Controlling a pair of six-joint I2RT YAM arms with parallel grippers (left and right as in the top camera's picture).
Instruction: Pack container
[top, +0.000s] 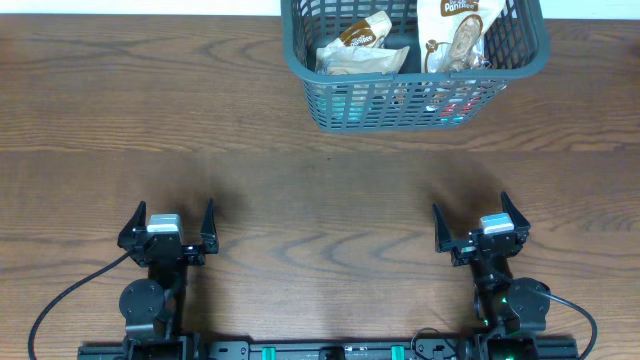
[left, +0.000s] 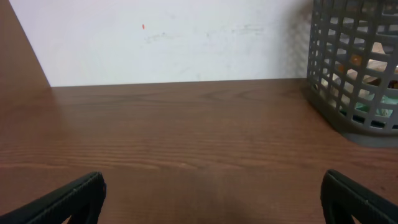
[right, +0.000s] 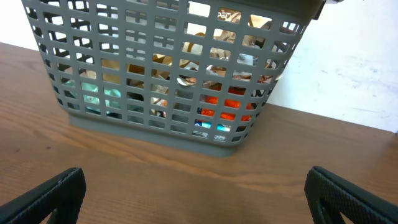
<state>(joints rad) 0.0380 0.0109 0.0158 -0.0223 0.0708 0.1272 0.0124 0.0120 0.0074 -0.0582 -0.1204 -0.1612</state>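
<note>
At the near edge of the wooden table (top: 300, 170), the left gripper (top: 170, 213) sits with its two dark fingers spread wide and nothing between them. Well apart to its right, the right gripper (top: 471, 207) sits the same way, fingers parted and empty. Farther out, past a stretch of brown wood grain, the container (top: 380, 105) stands upright on the table's far side, right of centre and closer to the right gripper's line than the left's. Its far end is cut off by the overhead view. Inside it, a brown-and-white snack packet (top: 360, 45) leans at the left and a taller pale packet (top: 455, 30) stands at the right. Through the slotted near wall, orange-red wrapping (right: 233, 102) and teal wrapping (right: 99, 96) show lower down. Behind everything rises a white wall (left: 186, 37).
</note>
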